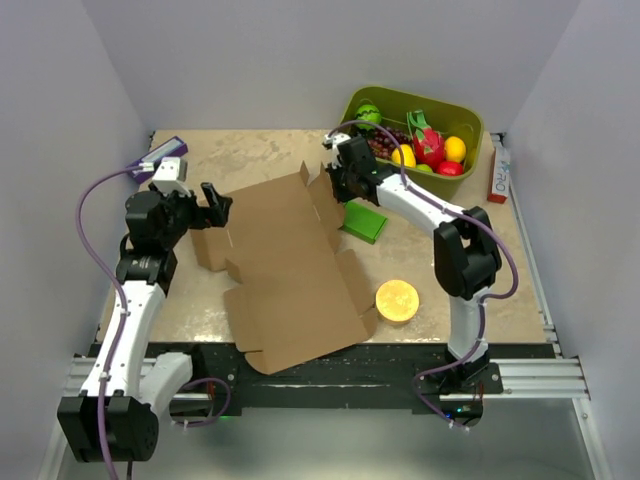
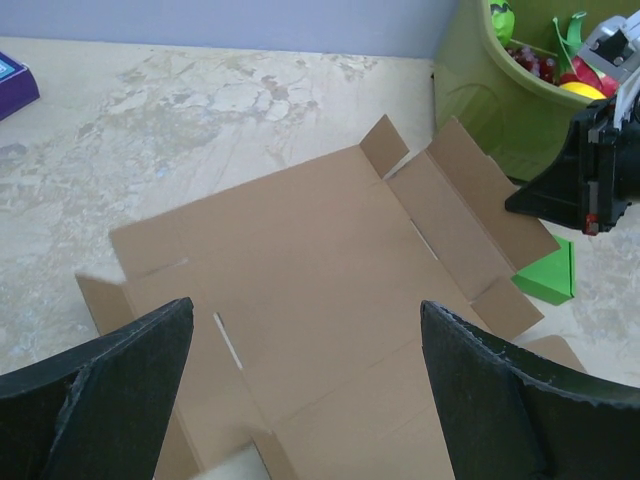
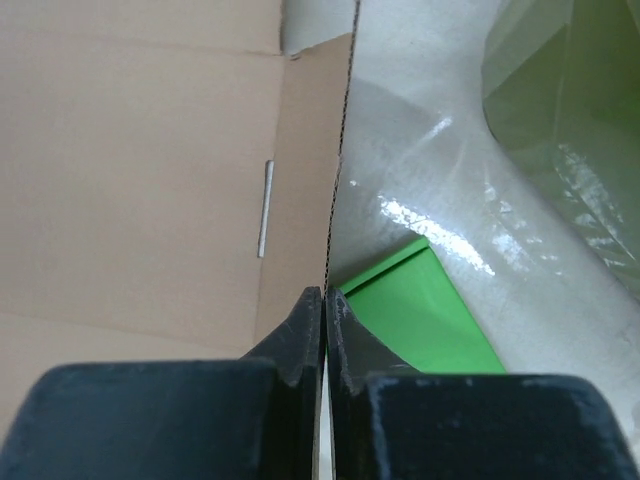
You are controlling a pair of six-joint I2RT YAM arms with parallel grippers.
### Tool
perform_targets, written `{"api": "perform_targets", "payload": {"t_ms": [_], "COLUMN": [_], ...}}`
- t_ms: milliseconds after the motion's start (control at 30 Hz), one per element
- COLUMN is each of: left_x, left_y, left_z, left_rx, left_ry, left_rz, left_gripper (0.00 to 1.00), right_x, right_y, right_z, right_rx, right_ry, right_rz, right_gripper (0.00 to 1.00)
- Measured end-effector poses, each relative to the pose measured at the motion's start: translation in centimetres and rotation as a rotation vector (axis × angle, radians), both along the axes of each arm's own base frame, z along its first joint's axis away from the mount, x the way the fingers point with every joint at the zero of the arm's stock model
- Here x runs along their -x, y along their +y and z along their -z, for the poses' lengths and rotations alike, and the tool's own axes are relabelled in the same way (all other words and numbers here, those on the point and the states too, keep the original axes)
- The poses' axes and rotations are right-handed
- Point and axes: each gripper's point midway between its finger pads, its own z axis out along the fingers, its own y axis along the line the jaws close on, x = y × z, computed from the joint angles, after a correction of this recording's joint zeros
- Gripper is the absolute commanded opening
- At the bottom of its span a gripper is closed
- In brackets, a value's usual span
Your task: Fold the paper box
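Observation:
The paper box (image 1: 285,265) is a flat brown cardboard sheet with flaps, lying in the middle of the table. It also shows in the left wrist view (image 2: 300,250) and the right wrist view (image 3: 150,150). My right gripper (image 1: 335,187) is at the sheet's far right flap and is shut on that flap's edge (image 3: 325,292), holding it raised. It also appears in the left wrist view (image 2: 590,190). My left gripper (image 1: 215,205) is open and empty, hovering above the sheet's left side (image 2: 305,305).
A small flat green box (image 1: 364,222) lies just right of the held flap (image 3: 420,310). An olive-green bin (image 1: 470,115) of fruit stands at the back right. A yellow disc (image 1: 397,300) lies at the front right. A purple item (image 1: 165,155) is at the back left.

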Motion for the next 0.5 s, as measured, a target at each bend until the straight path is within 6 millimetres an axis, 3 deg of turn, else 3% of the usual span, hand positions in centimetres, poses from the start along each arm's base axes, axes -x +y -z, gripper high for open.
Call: {"api": "perform_targets", "payload": {"t_ms": [100, 200, 333, 500], "left_x": [-0.2, -0.3, -0.3, -0.4], "left_y": [0.8, 1.3, 1.6, 1.4], "left_z": [-0.1, -0.2, -0.4, -0.8], "left_rx": [0.019, 0.026, 0.029, 0.071], "left_ry": [-0.001, -0.004, -0.01, -0.018], "left_rz": [-0.013, -0.026, -0.033, -0.014], "left_gripper": [1.0, 1.0, 1.0, 1.0], "right_x": [0.2, 0.4, 1.8, 3.7], "right_y": [0.4, 0.6, -0.2, -2.4], "right_z": [-0.5, -2.2, -6.7, -14.4], "right_rx": [-0.019, -0.051, -0.134, -0.248], "right_ry": [0.0, -0.035, -0.167, -0.382], "right_rz": [-0.02, -0.033, -0.028, 0.033], "right_gripper": [0.0, 0.0, 0.0, 0.0]}}
